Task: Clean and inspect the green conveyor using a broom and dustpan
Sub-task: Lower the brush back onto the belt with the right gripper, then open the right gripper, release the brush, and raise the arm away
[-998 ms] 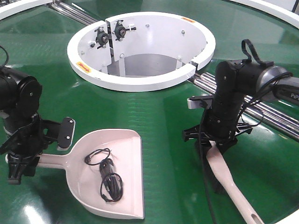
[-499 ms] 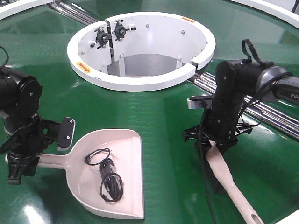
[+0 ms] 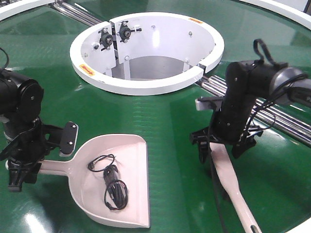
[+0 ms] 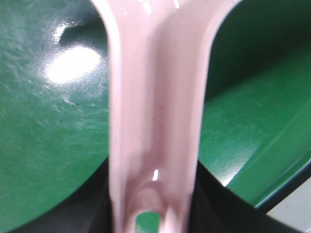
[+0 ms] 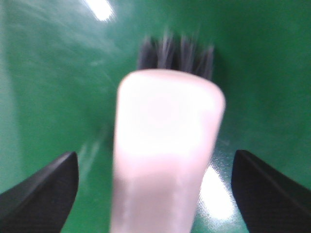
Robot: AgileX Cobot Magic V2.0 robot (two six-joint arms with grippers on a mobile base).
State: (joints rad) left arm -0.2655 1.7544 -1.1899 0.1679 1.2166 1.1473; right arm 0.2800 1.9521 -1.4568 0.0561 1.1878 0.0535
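The dustpan (image 3: 127, 165) lies on the green conveyor (image 3: 170, 121) at the lower left, with a coiled black cable (image 3: 112, 183) inside it. My left gripper (image 3: 24, 167) is shut on its handle (image 4: 155, 107), which fills the left wrist view between the dark jaws (image 4: 153, 199). On the right the broom (image 3: 232, 183) lies on the belt, handle toward the near edge. My right gripper (image 3: 222, 148) hangs over its head, open. In the right wrist view the broom (image 5: 165, 145) sits between the wide-apart fingers (image 5: 48, 187), touching neither, and its dark bristles (image 5: 175, 53) point forward.
A white circular hub ring (image 3: 146, 82) with a hole in its middle stands behind both arms. Silver rollers (image 3: 272, 116) cross the belt behind the right arm. More rollers (image 3: 73, 12) show at the back left.
My right gripper has opened and let go of the broom, its fingers now spread wide. The broom's handle has shifted slightly left. The left arm and dustpan have not moved.
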